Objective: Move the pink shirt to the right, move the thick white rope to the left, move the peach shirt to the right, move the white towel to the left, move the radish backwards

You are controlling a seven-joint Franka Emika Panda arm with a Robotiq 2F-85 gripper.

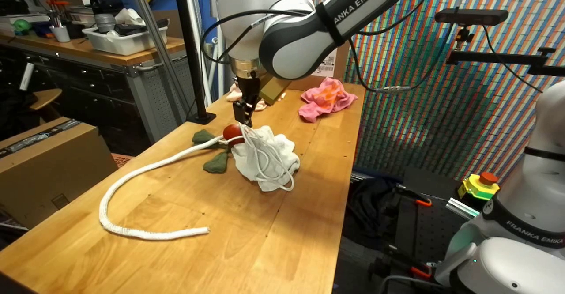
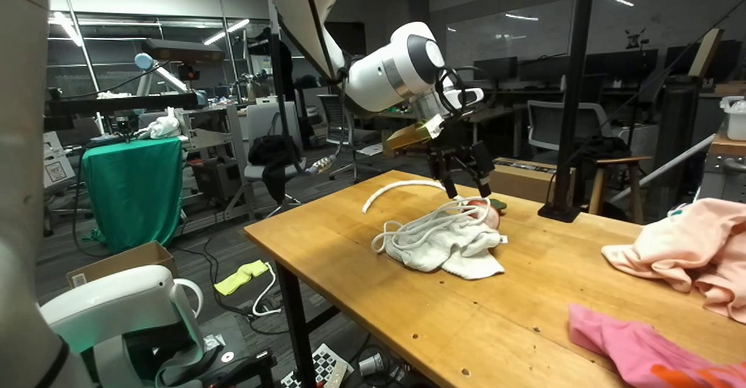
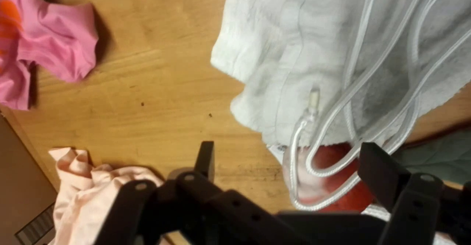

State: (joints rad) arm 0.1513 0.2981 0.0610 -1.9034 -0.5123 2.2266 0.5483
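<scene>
The white towel (image 1: 247, 163) lies bunched on the table, with thin white cord (image 1: 282, 170) looped over it. The red and white radish (image 1: 232, 131) sits against the towel, its green leaves on the table; cord crosses it in the wrist view (image 3: 323, 156). The thick white rope (image 1: 152, 234) curves from the radish across the table. The pink shirt (image 3: 59, 35) and peach shirt (image 2: 682, 248) lie apart from these. My gripper (image 3: 287, 153) is open above the radish's edge, one finger over bare wood, one over the radish and cord. Both exterior views show it there (image 1: 245, 123) (image 2: 468, 194).
A black post (image 1: 201, 116) stands at the table's edge near the radish. A cardboard box (image 1: 339, 60) stands at the table end behind the pink shirt. An olive block (image 2: 408, 136) shows at my wrist. A white Franka base (image 1: 507, 250) stands beside the table.
</scene>
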